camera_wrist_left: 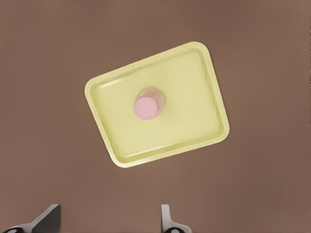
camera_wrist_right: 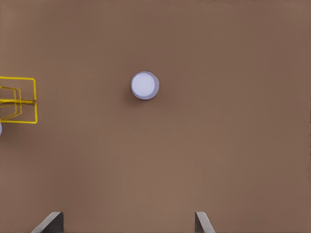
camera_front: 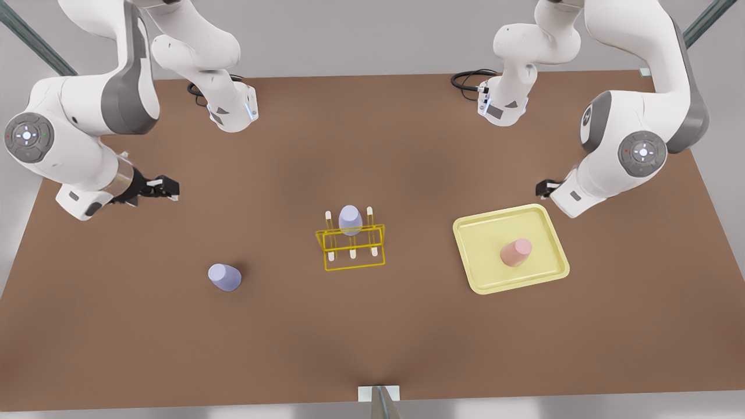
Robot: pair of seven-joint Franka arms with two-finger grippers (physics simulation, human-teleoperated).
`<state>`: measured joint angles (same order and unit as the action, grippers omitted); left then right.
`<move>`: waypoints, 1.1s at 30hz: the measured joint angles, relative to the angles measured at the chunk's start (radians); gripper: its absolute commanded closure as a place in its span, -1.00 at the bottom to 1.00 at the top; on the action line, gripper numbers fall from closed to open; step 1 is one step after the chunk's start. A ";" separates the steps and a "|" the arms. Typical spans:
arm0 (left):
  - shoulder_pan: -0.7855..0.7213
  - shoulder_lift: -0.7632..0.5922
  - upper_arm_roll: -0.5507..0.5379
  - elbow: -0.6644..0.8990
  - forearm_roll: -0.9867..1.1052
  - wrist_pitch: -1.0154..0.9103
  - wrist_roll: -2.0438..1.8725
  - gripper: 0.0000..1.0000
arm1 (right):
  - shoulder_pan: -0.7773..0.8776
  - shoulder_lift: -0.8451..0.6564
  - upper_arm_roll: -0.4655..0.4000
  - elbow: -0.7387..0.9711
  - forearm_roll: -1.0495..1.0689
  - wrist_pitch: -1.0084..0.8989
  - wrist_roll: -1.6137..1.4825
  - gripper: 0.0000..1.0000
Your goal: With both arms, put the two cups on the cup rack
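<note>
I'm holding both arms high. The left gripper (camera_wrist_left: 109,221), on the front view's right, is hanging over the near edge of the yellow tray (camera_wrist_left: 211,87) with its fingers spread wide and empty; the pink cup (camera_wrist_left: 146,107) is standing on the tray, mouth down, flat base facing up at me, just ahead of the fingers. So that arm is taking pink.

The right gripper (camera_wrist_right: 129,222), on the front view's left, is equally open and empty, looking down on the lavender cup (camera_wrist_right: 144,85) standing alone on the brown table (camera_front: 407,145). Both cups are smooth, tapered, handleless.

The rack (camera_front: 351,247) is sitting between them, thin yellow wire with cream pegs, another lavender cup (camera_front: 350,220) already on it.
</note>
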<state>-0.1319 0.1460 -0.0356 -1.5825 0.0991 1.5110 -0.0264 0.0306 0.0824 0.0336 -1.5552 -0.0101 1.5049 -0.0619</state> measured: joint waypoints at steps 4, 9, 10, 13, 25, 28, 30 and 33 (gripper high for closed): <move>0.003 0.122 0.001 0.075 0.002 0.033 -0.001 -1.00 | -0.003 0.030 0.001 0.003 -0.002 0.039 -0.006 -1.00; 0.033 0.446 -0.001 0.233 -0.049 0.145 -0.011 -1.00 | 0.100 0.267 0.009 0.008 0.000 0.188 0.011 -1.00; 0.046 0.466 0.000 0.219 -0.059 0.180 -0.011 -1.00 | 0.112 0.313 0.009 0.008 0.000 0.231 0.021 -1.00; 0.061 0.480 0.022 0.159 -0.116 0.270 -0.004 -1.00 | 0.114 0.400 0.008 0.007 0.000 0.355 0.046 -1.00; 0.027 0.304 0.078 -0.246 -0.164 0.567 -0.003 -1.00 | 0.028 0.480 0.003 -0.005 -0.001 0.559 0.103 -1.00; 0.021 0.300 0.078 -0.249 -0.165 0.597 -0.023 -1.00 | 0.014 0.517 0.004 -0.007 -0.003 0.583 0.105 -1.00; 0.014 0.300 0.079 -0.256 -0.166 0.611 -0.042 -1.00 | 0.005 0.530 0.004 -0.024 -0.001 0.606 0.105 -1.00; 0.003 0.308 0.078 -0.260 -0.166 0.627 -0.070 -1.00 | 0.001 0.525 0.006 -0.068 0.002 0.647 0.105 -1.00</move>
<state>-0.1285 0.4542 0.0429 -1.8424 -0.0670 2.1382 -0.0963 0.0316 0.6073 0.0396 -1.6235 -0.0080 2.1514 0.0436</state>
